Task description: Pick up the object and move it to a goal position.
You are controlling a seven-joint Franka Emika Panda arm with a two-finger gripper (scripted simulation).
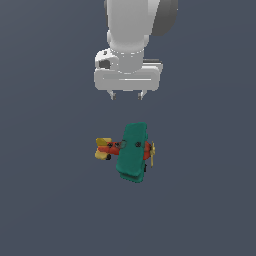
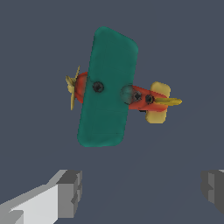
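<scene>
The toy biplane is sitting upright on the grey counter, its tail pointing to the exterior view's left and its yellow propeller to the right. It is looking light and rigid, probably smooth plastic, with a thin propeller and tail that could snag or slip. The broad teal wings are offering the surest hold, pinched across their narrower span at the red body. The hand is hovering above and apart from it, fingers spread wide, gripping nothing.
</scene>
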